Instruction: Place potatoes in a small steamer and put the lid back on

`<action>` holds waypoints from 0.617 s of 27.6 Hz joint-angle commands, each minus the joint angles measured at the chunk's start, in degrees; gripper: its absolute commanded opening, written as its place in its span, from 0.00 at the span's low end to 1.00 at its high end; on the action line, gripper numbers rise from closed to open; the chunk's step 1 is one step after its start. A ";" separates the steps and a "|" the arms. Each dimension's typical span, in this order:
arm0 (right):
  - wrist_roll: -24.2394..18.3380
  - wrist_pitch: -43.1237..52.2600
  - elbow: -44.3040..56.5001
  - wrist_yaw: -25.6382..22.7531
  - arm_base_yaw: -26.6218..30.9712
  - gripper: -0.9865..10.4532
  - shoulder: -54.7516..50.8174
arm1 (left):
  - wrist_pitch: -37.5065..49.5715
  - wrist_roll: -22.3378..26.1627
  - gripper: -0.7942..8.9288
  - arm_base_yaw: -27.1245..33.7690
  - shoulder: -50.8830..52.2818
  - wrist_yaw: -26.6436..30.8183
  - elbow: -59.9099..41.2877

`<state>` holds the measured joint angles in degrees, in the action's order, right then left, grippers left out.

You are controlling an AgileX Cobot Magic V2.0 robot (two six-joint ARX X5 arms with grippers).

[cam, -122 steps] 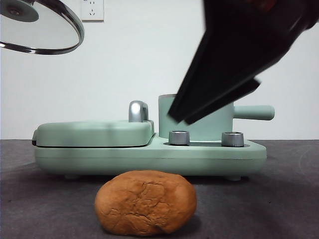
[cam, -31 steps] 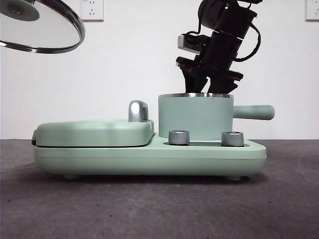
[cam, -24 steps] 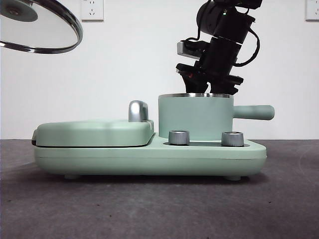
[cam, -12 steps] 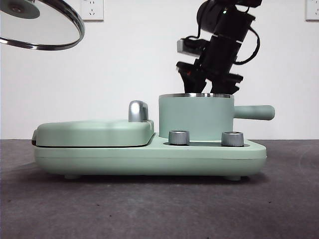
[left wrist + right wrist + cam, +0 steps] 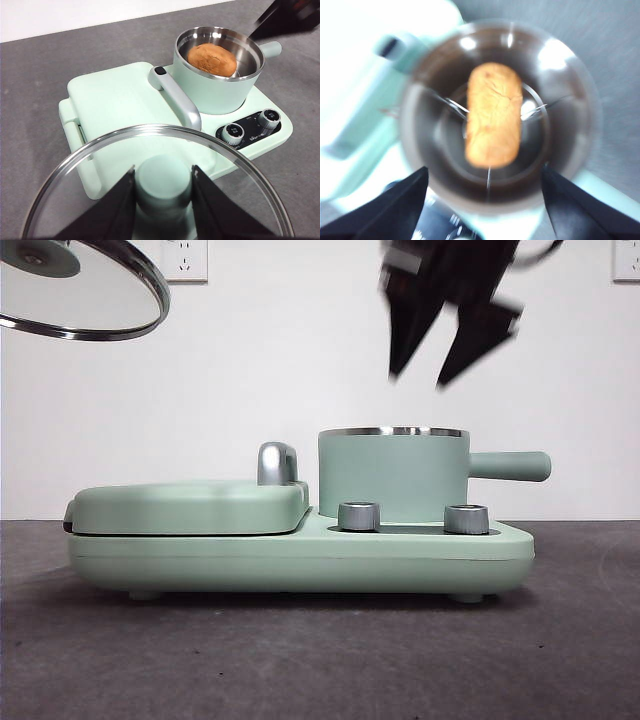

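Nearest in the left wrist view, the left gripper (image 5: 163, 186) pinches the mint-green knob of the lid (image 5: 240, 172), its two jaws pressed against either side of it; in the front view the lid (image 5: 85, 290) hangs tilted at the upper corner, well apart from the pot, probably so that the opening stays free for the other arm. Beyond it the flat griddle cover (image 5: 117, 102) lies shut beside the small steamer (image 5: 393, 476), which stands on the mint-green base (image 5: 300, 555) behind two steel dials (image 5: 466, 518). The potato (image 5: 212, 59) lies inside the steamer on its steel insert, below the rim and so hidden in the front view; the first half of the task looks done. The right gripper (image 5: 452, 335) hangs above the pot with its jaws spread and empty; its own blurred view looks straight down on the potato (image 5: 492, 114). What remains, as I judge it, is to bring the lid across and seat it on the rim.
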<state>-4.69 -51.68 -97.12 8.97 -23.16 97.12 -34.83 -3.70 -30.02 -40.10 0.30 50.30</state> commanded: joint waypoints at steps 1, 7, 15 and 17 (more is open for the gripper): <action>-0.42 -1.27 -1.01 0.00 -0.33 0.40 -5.97 | 1.92 0.22 0.09 -0.24 0.00 0.20 0.85; -0.42 -1.16 2.84 -0.17 -0.26 0.40 -23.63 | 4.85 0.17 0.09 -0.26 -1.40 -0.85 0.85; -0.20 -1.07 11.58 -0.28 -0.26 0.40 -39.47 | 9.77 -0.28 0.09 -0.28 -6.25 -6.84 0.85; 0.26 -1.03 15.10 -0.68 -0.26 0.40 -43.06 | 12.04 -0.28 0.09 -0.39 -7.54 -7.80 0.85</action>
<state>-4.64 -52.93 -82.61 8.69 -23.16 54.41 -25.36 -3.90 -30.02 -47.27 -6.98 50.28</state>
